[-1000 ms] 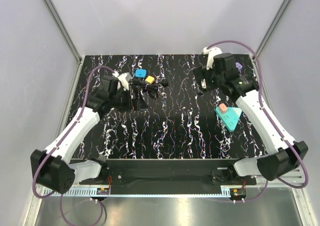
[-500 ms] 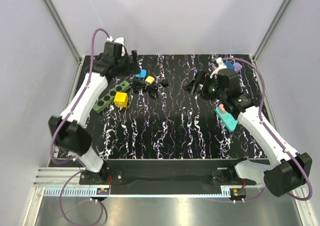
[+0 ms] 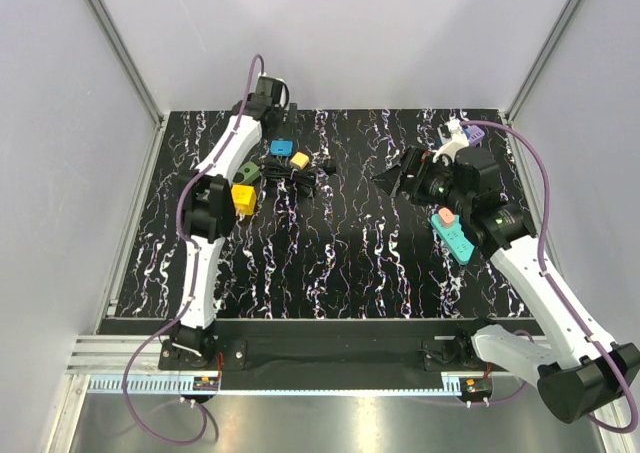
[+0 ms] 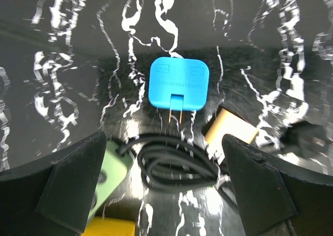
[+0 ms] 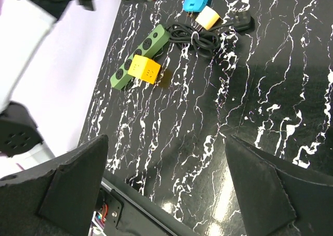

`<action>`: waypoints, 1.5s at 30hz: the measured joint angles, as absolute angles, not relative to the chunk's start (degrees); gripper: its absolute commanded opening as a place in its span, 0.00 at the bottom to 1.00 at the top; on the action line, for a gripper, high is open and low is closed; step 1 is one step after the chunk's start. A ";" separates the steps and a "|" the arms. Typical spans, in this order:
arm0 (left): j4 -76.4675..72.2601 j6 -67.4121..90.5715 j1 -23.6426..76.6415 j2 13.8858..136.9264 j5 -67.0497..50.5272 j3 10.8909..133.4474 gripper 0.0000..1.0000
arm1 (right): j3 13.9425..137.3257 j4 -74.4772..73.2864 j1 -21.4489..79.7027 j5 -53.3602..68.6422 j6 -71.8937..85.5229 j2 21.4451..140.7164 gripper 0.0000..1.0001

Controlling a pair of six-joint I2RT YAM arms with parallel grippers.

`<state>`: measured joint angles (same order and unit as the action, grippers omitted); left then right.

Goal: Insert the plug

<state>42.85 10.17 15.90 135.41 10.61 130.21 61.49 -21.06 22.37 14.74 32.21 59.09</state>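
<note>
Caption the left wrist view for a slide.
Open left hand hovers above a blue plug lying beside a coiled black cable and green power strip.

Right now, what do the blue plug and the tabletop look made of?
Blue plug: likely moulded plastic, matte, with embossed markings and two coppery metal prongs. Tabletop: black with white veins, marble-look, faintly glossy; possibly a printed surface rather than stone.

- Black, white-veined table [image 3: 340, 263] is shown.
- Coiled black cable [image 3: 297, 179] is laid on it.
- Blue plug [image 3: 281, 148] and cream plug [image 3: 299, 160] are set just behind the cable.
- Green power strip [image 5: 152, 43] is placed left of the cable.
- Teal power strip [image 3: 458, 238] is placed well right of the cable.
</note>
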 measured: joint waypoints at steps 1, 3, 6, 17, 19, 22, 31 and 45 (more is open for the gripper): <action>42.74 9.91 15.90 137.08 10.66 131.02 0.99 | 61.49 -21.06 22.37 14.74 32.08 59.18 1.00; 42.50 9.52 15.90 138.93 10.46 131.46 0.99 | 61.49 -21.06 22.37 15.20 31.77 59.22 1.00; 41.80 9.02 15.90 141.56 9.93 132.00 0.99 | 61.49 -21.06 22.37 16.23 31.42 59.27 1.00; 38.98 9.52 14.50 148.90 5.32 135.04 0.97 | 61.49 -21.04 22.37 17.54 31.09 58.28 1.00; 38.79 10.20 13.58 148.94 3.68 135.13 0.93 | 61.49 -21.02 22.37 17.74 31.09 58.06 1.00; 38.15 11.92 12.23 149.12 0.45 135.66 0.86 | 61.49 -21.02 22.37 17.78 31.09 57.95 1.00; 36.71 14.63 10.90 149.45 -3.84 136.05 0.65 | 62.61 -21.23 22.37 19.16 30.98 57.49 1.00; 33.41 13.61 12.56 142.85 -4.12 124.42 0.49 | 62.63 -21.32 22.37 18.72 30.87 55.90 1.00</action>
